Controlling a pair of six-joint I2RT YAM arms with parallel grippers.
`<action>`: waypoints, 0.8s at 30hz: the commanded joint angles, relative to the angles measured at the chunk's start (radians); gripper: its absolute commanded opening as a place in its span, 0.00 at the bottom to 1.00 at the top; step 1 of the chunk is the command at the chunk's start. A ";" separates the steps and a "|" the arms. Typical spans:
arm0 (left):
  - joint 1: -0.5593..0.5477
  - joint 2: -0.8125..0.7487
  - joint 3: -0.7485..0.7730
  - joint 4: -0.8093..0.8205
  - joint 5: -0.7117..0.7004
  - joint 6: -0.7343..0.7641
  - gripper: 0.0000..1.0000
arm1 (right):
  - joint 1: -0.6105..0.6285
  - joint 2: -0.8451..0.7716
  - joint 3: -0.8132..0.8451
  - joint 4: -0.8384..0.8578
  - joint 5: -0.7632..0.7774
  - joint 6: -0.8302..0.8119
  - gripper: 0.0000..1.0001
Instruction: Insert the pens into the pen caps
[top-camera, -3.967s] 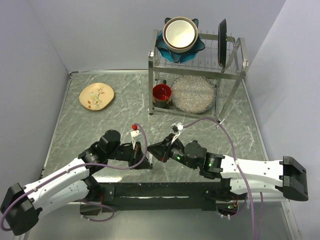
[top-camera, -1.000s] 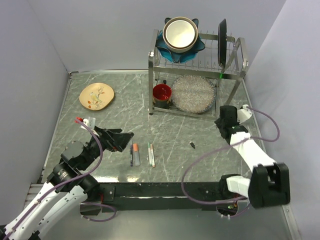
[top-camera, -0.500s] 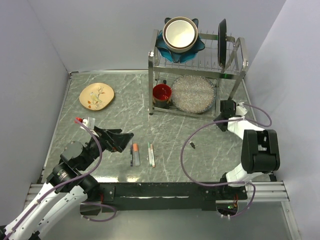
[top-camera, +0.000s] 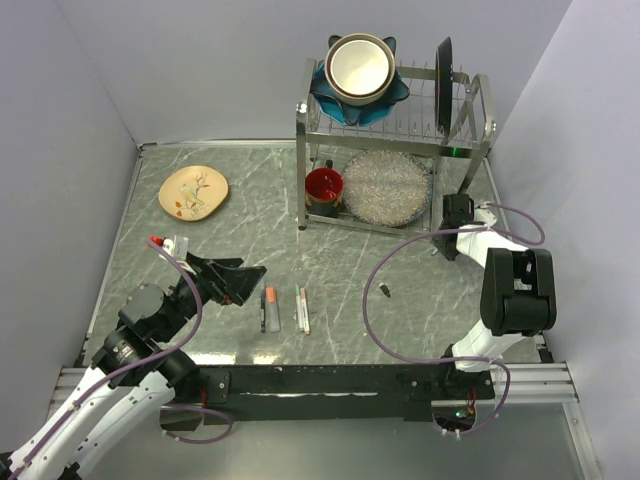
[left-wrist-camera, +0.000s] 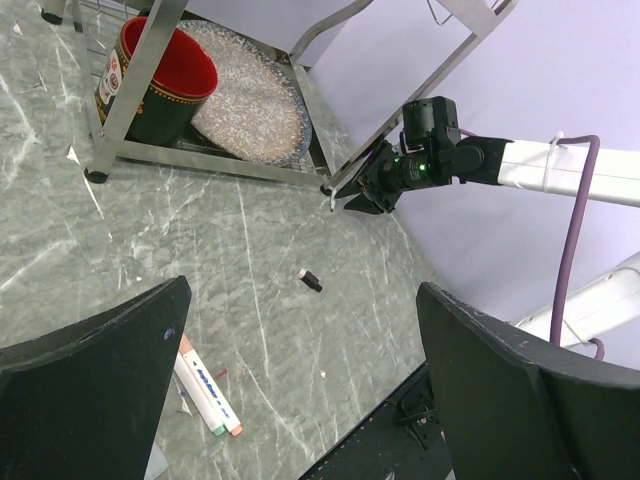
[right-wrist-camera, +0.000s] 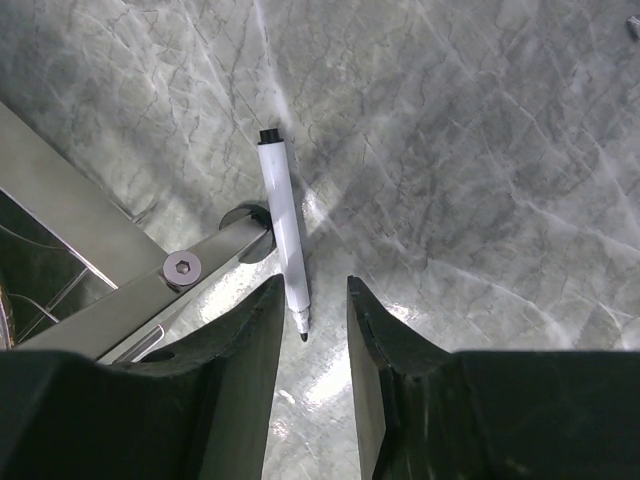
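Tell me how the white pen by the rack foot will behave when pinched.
Probably stiff and light: the white pen is a thin, straight barrel. Round on the smooth table, it may roll if nudged, though the rack foot blocks one side. The right gripper straddles its narrow tip, so a pinch could slip.

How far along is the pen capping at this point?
Seemingly done: the pens at mid-table show orange and green ends, probably caps on. In hand: the right gripper hovers, jaws apart, over a white pen by the rack foot, not gripping it. Remaining: that pen and the loose black cap. The left gripper is open, empty.
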 joint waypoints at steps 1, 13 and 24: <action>-0.001 -0.012 0.017 0.036 0.015 0.013 0.99 | 0.016 0.000 0.028 0.065 -0.084 -0.032 0.39; 0.000 -0.026 0.031 0.015 0.015 0.026 0.99 | -0.082 -0.300 -0.218 0.192 -0.128 0.039 0.34; 0.000 -0.029 0.028 0.015 0.013 0.020 0.99 | -0.303 -0.190 -0.090 0.127 -0.272 0.109 0.38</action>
